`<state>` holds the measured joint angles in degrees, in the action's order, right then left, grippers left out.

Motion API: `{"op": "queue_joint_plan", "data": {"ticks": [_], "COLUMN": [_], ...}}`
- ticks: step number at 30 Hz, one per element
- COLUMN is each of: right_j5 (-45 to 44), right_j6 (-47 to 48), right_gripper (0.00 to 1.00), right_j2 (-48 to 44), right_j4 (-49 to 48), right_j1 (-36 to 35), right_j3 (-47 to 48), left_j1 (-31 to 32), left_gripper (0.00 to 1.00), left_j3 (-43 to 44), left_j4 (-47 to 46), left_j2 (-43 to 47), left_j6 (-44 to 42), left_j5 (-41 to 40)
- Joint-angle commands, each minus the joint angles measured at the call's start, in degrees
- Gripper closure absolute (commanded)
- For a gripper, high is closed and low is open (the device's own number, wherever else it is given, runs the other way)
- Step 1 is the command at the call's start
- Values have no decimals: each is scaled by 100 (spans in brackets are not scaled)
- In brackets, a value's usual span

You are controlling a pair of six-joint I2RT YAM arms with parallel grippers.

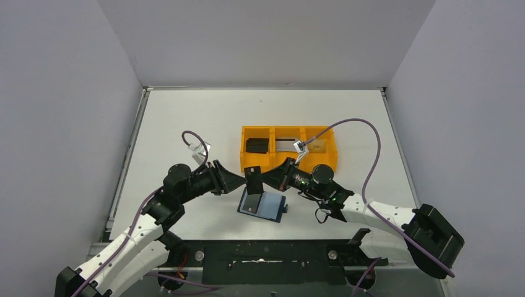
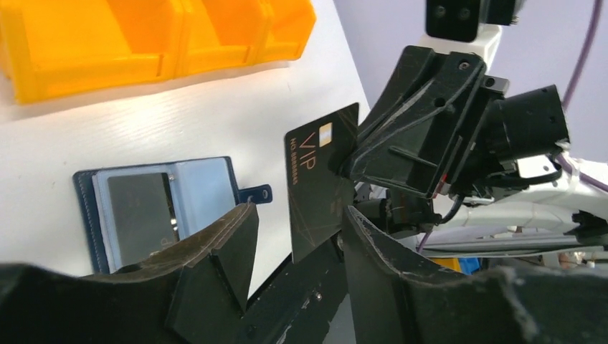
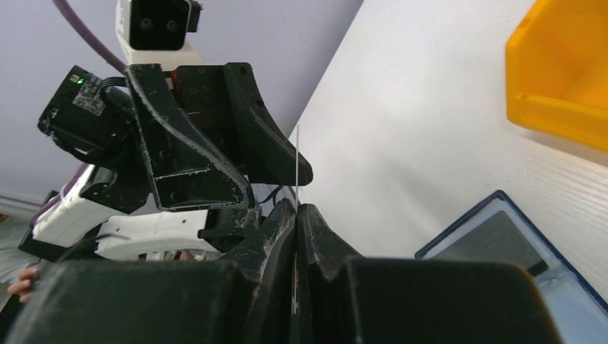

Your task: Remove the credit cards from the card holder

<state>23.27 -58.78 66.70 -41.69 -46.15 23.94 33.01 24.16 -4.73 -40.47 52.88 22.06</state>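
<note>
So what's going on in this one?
Both arms meet just over the open card holder. The right gripper is clamped on a black VIP card, held upright, while the left gripper stands open around its lower edge. One grey card sits in a holder pocket; the orange tray behind already holds cards.

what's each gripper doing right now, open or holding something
Left gripper: open, straddling the black card without clamping it.
Right gripper: closed, holding the black card.
</note>
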Motion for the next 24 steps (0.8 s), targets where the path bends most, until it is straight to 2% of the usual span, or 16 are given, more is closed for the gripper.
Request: {"op": "queue_joint_plan", "data": {"ticks": [1, 8, 15, 17, 24], "right_j5": [-534, -1102, -1379, -1698, -2612], "right_j6": [270, 606, 1174, 1443, 2901], "right_gripper": [100, 100, 100, 100, 100], "right_j2": [-294, -431, -448, -448, -326], "right_j4": [401, 1513, 1967, 2252, 2926], "right_j1": [11, 1, -130, -212, -490], "right_j3": [54, 350, 614, 769, 1465], "left_j1": [-43, -48, -59, -78, -484], "left_gripper": [50, 29, 20, 16, 8], "left_j3": [458, 1007, 1656, 1868, 2215], "left_j4": [733, 1973, 2917, 3174, 3600], "left_j2": [115, 223, 105, 13, -297], "left_j6": [-497, -1385, -2160, -2301, -2793], "left_j5": [-446, -1330, -2537, -2934, -3653]}}
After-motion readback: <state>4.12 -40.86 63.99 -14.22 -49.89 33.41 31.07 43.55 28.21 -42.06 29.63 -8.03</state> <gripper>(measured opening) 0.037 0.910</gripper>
